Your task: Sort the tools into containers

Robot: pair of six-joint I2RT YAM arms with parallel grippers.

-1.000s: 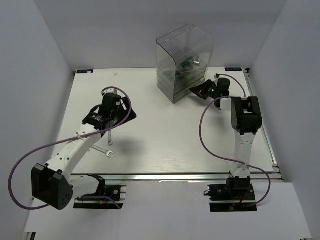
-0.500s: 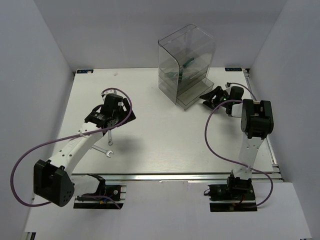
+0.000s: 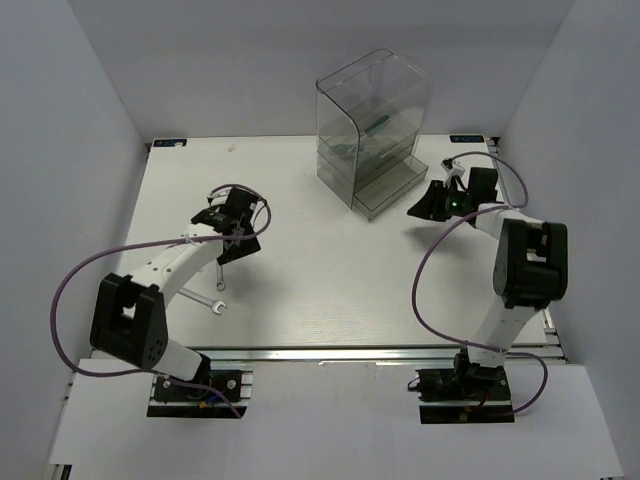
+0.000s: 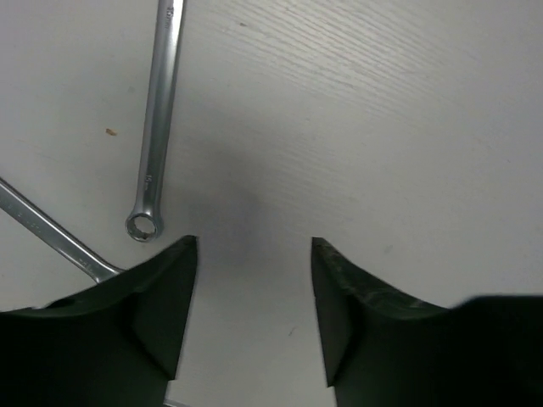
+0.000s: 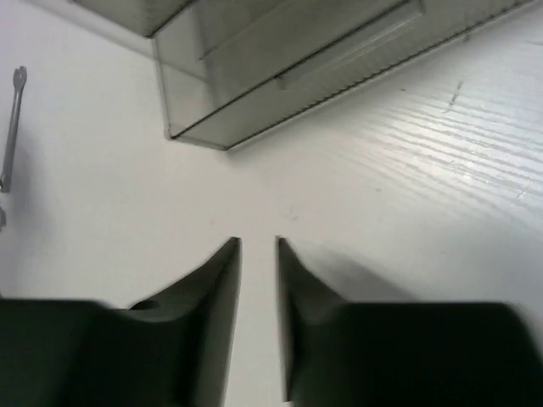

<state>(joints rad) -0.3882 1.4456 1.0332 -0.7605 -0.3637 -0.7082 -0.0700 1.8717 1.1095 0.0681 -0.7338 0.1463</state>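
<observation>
Hovering left fingers (image 4: pixel 161 305) half-spread, empty; two wrenches (image 4: pixel 154 127) lie on the desk (image 4: pixel 382 127), well away from the drawer unit (image 3: pixel 370 110). Centre over one shank, straddle crosswise. Beside the unit's open bottom drawer (image 3: pixel 390 190), right fingers (image 5: pixel 212 297) narrow, empty.

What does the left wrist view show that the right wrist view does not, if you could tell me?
Only the left wrist: the left gripper, jaws wide apart and empty, a wrench seen close with its ring end near the fingers, and a second wrench running under one finger. Only the right wrist: the right gripper, jaws narrowly apart and empty, and the drawer unit with its lowest drawer pulled out. Both: the white table and silver tools; the right wrist sees only a distant wrench at its left edge.
</observation>
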